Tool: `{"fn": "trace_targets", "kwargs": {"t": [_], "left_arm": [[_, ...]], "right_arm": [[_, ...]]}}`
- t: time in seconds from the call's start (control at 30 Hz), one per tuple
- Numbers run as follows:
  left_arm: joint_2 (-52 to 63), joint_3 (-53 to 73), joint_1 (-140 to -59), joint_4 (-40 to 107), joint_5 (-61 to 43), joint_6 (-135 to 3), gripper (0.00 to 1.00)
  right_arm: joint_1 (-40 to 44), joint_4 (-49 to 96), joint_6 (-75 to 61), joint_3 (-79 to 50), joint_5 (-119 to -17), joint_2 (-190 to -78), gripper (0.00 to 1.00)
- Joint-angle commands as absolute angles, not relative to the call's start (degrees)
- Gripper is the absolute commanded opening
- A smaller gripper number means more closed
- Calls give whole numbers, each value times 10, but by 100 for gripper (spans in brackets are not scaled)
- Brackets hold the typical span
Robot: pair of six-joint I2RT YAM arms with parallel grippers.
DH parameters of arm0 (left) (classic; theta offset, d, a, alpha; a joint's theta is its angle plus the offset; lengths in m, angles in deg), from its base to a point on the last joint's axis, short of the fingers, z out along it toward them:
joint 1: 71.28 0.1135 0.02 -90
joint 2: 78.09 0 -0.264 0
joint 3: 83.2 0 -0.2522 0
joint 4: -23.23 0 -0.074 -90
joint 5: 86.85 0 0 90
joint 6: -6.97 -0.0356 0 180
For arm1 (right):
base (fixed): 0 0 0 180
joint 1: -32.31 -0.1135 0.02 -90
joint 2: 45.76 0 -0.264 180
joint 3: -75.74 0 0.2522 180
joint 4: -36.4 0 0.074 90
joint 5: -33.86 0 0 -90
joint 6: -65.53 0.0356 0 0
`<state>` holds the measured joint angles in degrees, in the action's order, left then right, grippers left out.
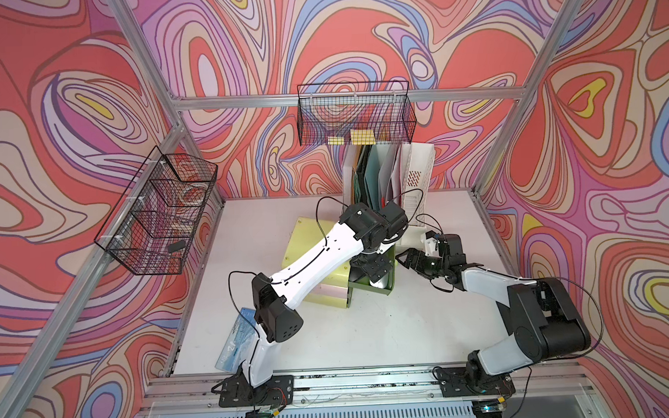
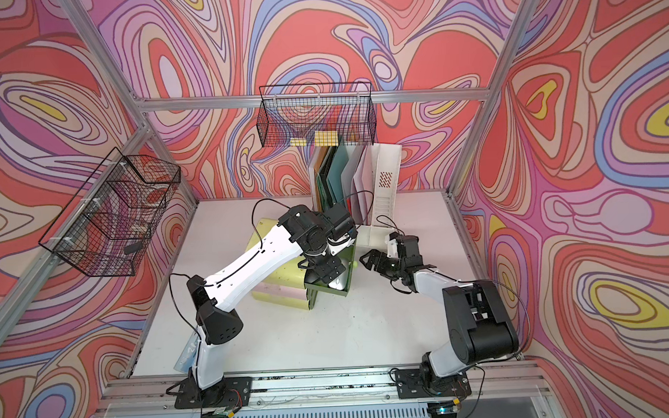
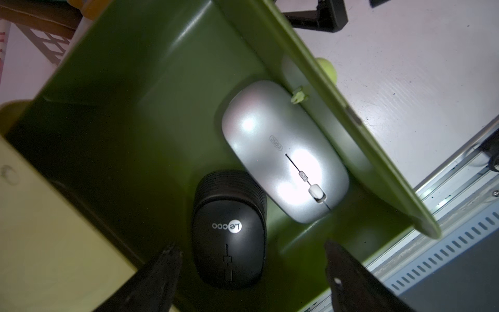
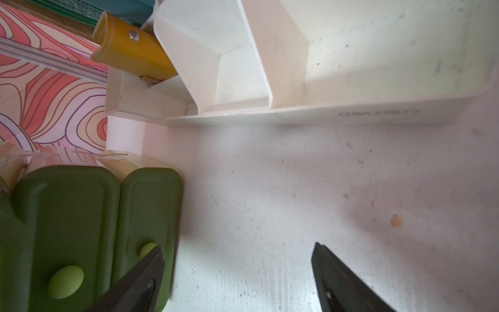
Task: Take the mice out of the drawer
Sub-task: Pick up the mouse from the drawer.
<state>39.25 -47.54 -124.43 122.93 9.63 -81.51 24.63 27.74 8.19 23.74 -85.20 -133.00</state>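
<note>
- While the left gripper (image 3: 250, 245) hangs above the open drawer (image 3: 121, 108), its jaws stand apart and grasp nothing
- The black mouse (image 3: 229, 237) lies flat on the drawer floor below the two fingers (image 3: 159, 272), much nearer one finger than the other; a narrow gap shows on the near side, so neither finger touches it
- The silver mouse (image 3: 285, 154) lies flat just beside the black mouse, along the drawer's front wall; whether the two mice touch I cannot tell
- Both mice sit top side up, and the black mouse shows a round white logo
- In both top views the left arm reaches across the cabinet (image 1: 307, 237) (image 2: 267, 235), and its wrist hides most of the drawer; a pale bit of the silver mouse shows beneath the wrist
- The drawer stands pulled out from the cabinet over the bench (image 4: 270, 189)
- The right gripper (image 4: 237, 246) is released too, jaws wide, with only bare bench between them
- It hovers low just beside the drawer; in the right wrist view one finger (image 4: 143, 278) overlaps a green front by its pale knob (image 4: 147, 248), and contact cannot be told
- A white rack (image 4: 351, 67) stands on the bench near the right gripper, beside the cabinet
</note>
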Motion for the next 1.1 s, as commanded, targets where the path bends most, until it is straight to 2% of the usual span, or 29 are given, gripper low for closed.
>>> {"fn": "trace_targets", "kwargs": {"t": [0.0, 0.2, 0.47, 0.67, 0.8, 0.87, 0.97, 1.07], "left_arm": [[401, -464, -1243, 1243, 140, -810, 88], [425, -461, -1238, 1264, 189, -798, 89], [460, -481, -1238, 1307, 204, -785, 89], [458, -479, -1236, 1303, 189, -792, 84], [458, -476, -1233, 1302, 182, -796, 64], [458, -472, -1231, 1302, 184, -796, 61], [452, -460, -1231, 1300, 188, -797, 52], [449, -448, -1229, 1296, 187, -797, 50]], "right_arm": [[242, 290, 81, 238, -857, -1335, 89], [239, 294, 80, 239, -862, -1331, 89], [235, 317, 92, 237, -884, -1344, 89], [223, 327, 96, 234, -885, -1349, 89], [215, 335, 97, 234, -889, -1348, 89], [212, 341, 99, 235, -891, -1347, 89], [209, 343, 101, 234, -892, -1348, 89], [207, 344, 101, 234, -892, -1346, 89]]}}
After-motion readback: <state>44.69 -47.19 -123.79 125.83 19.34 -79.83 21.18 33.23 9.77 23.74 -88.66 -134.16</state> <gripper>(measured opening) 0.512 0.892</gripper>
